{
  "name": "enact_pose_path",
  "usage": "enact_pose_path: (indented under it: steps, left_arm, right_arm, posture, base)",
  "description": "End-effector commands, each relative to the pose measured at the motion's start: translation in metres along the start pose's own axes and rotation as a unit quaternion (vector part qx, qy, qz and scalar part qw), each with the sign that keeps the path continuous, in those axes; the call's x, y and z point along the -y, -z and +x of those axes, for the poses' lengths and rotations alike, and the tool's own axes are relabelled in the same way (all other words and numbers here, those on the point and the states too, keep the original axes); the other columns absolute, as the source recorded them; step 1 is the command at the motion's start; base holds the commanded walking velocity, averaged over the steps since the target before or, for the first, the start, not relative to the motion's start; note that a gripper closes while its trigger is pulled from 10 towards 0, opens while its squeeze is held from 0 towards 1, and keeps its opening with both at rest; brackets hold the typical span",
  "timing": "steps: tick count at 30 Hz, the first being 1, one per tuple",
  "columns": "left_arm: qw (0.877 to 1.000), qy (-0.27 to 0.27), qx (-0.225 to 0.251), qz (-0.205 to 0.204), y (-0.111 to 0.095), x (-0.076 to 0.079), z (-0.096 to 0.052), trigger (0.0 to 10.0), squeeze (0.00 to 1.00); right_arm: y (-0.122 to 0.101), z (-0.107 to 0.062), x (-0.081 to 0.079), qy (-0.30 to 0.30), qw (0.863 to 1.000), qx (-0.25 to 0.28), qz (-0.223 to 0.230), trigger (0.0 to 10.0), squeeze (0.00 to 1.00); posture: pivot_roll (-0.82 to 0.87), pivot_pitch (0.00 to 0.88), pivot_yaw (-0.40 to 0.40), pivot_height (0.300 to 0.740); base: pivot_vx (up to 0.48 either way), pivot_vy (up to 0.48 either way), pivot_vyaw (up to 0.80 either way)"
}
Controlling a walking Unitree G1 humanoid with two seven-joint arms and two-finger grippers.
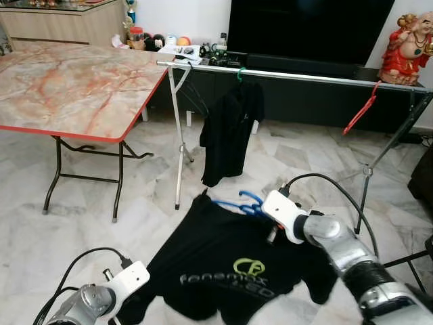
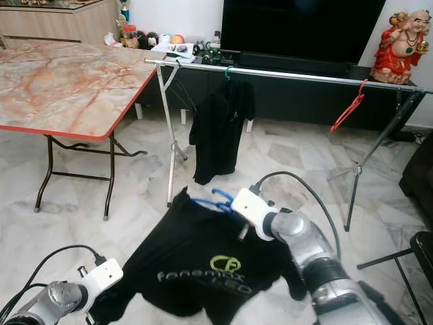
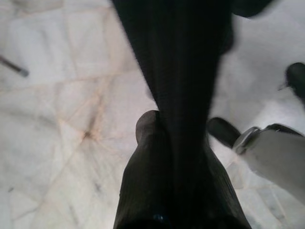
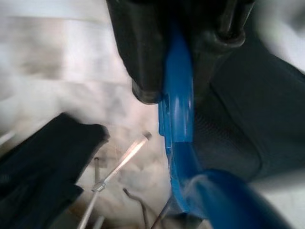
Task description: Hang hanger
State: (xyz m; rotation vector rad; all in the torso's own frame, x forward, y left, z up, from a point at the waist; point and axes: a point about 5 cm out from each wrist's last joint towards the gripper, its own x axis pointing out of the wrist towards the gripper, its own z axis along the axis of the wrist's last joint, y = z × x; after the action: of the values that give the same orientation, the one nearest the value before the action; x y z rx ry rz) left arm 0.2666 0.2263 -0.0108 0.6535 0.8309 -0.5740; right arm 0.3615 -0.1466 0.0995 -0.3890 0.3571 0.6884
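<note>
One long silver metal clothes rail (image 1: 298,76) spans the room, carrying a hung black shirt (image 1: 229,132). Below, a black printed T-shirt (image 1: 223,271) hangs between both grippers: left gripper (image 3: 178,129) pinches its sleeve, right gripper (image 4: 183,71) clamps its blue plastic hanger (image 1: 242,203).

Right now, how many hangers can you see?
4. A green hanger on the rail carries a black shirt. A bare red hanger hangs further right. A blue hanger, inside the black T-shirt, is gripped by the right end effector. A dark, bare hanger hangs near the rail's left end.
</note>
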Motion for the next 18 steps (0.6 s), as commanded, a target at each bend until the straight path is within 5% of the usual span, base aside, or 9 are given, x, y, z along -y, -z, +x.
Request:
enact_pose_path:
  steps: [1, 9, 11, 12, 13, 14, 16, 17, 18]
  left_arm:
    - [0.997, 0.023, -0.064, -0.031, 0.032, 0.009, -0.004, 0.0, 0.0]
    - [0.997, 0.014, 0.009, -0.079, 0.004, 0.003, -0.001, 0.0, 0.0]
    - [0.994, -0.002, 0.034, -0.1, -0.003, -0.001, -0.001, 1.5, 0.42]
    - [0.993, -0.002, 0.04, -0.108, -0.004, -0.002, -0.001, 3.1, 1.0]
    - [0.992, 0.003, 0.049, -0.114, -0.007, -0.002, -0.002, 4.2, 1.0]
    - [0.992, 0.005, 0.06, -0.112, -0.009, -0.003, -0.003, 9.5, 1.0]
    - [0.992, -0.001, 0.08, -0.102, -0.015, -0.008, -0.006, 10.0, 1.0]
    - [0.99, -0.002, 0.102, -0.093, -0.02, -0.013, -0.01, 10.0, 0.0]
    - [0.99, -0.002, 0.102, -0.093, -0.02, -0.013, -0.01, 10.0, 0.0]
  right_arm:
    - [-0.026, -0.014, 0.036, 0.094, 0.989, 0.079, 0.084, 10.0, 0.0]
    - [-0.026, 0.002, 0.003, 0.015, 0.973, 0.12, 0.198, 10.0, 0.0]
    - [-0.019, 0.004, -0.003, 0.01, 0.974, 0.108, 0.2, 10.0, 0.0]
    - [-0.018, 0.005, -0.004, 0.008, 0.973, 0.105, 0.203, 10.0, 0.0]
    - [-0.015, 0.005, -0.006, 0.004, 0.975, 0.099, 0.2, 10.0, 0.0]
    - [-0.013, 0.005, -0.008, -0.003, 0.976, 0.09, 0.197, 10.0, 0.0]
    - [-0.005, 0.005, -0.012, -0.022, 0.986, 0.058, 0.157, 10.0, 0.0]
    - [0.006, 0.004, -0.016, -0.041, 0.995, 0.01, 0.087, 10.0, 0.0]
    - [0.006, 0.004, -0.016, -0.041, 0.995, 0.01, 0.087, 10.0, 0.0]
  posture:
    - [0.11, 0.036, -0.049, 0.74]
    - [0.11, 0.036, -0.05, 0.74]
    - [0.11, 0.035, -0.051, 0.74]
    - [0.11, 0.034, -0.05, 0.74]
    - [0.11, 0.034, -0.05, 0.74]
    - [0.11, 0.034, -0.05, 0.74]
    - [0.11, 0.038, -0.052, 0.74]
    - [0.11, 0.038, -0.053, 0.74]
    - [0.11, 0.038, -0.053, 0.74]
  base:
    - [0.0, 0.0, 0.0]
    - [0.0, 0.0, 0.0]
    - [0.0, 0.0, 0.0]
    - [0.0, 0.0, 0.0]
    - [0.0, 0.0, 0.0]
    - [0.0, 0.0, 0.0]
    - [0.0, 0.0, 0.0]
    - [0.0, 0.0, 0.0]
    - [0.0, 0.0, 0.0]
